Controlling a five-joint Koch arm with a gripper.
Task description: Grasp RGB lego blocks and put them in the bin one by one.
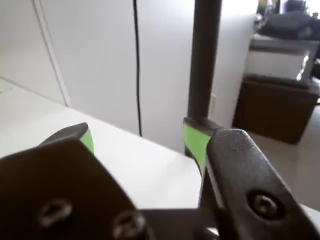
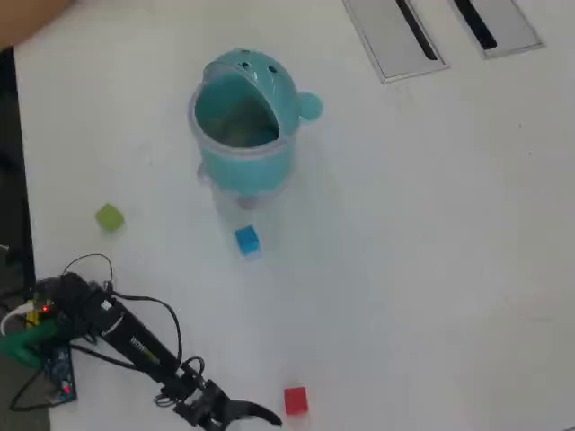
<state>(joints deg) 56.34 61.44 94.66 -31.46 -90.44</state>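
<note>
- I see a white surface (image 2: 431,233) from overhead, with two grey slotted panels (image 2: 395,36) at its top edge.
- The teal bin (image 2: 244,121) stands upper centre, its mouth uncovered.
- The blue block (image 2: 246,239) lies just below it; the yellow-green block (image 2: 110,216) sits well to the left.
- My end effector (image 2: 260,415) is released, empty, jaws spread, just left of the red block (image 2: 295,400).

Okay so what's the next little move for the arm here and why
Probably lower the open gripper onto the red block next to it. All three blocks lie outside the bin on the table, and red is nearest in the overhead view. The wrist view shows the fingers spread and empty, pointing above the table.
</note>
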